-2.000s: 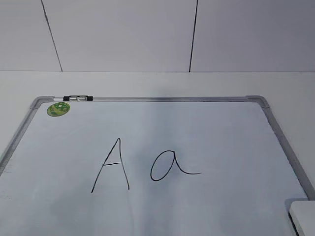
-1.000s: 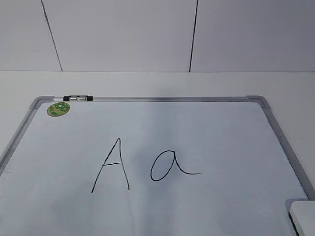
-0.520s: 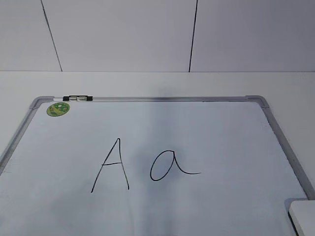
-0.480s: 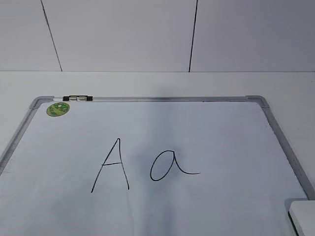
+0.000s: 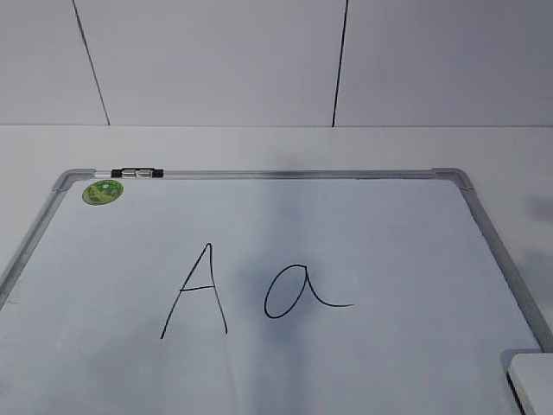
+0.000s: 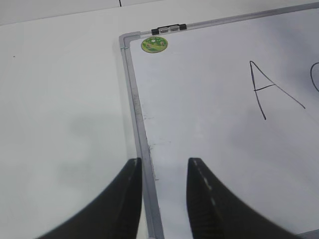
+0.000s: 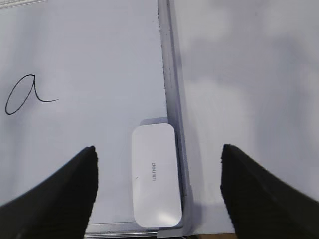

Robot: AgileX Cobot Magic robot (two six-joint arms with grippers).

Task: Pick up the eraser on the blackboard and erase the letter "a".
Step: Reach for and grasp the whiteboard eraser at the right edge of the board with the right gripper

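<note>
White blackboard (image 5: 363,242) is lying flat in the exterior view, I'm seeing the letter "a" (image 5: 298,291) intact right of the capital A (image 5: 197,290), with only a corner of the eraser (image 5: 531,380) showing at bottom right. Left wrist: I'm seeing the left gripper (image 6: 163,172) hovering with a narrow gap over the board's left frame edge. Right wrist: the right gripper (image 7: 158,162) is hanging spread wide above the eraser, which is lying inside the frame's lower right corner, touching nothing.
</note>
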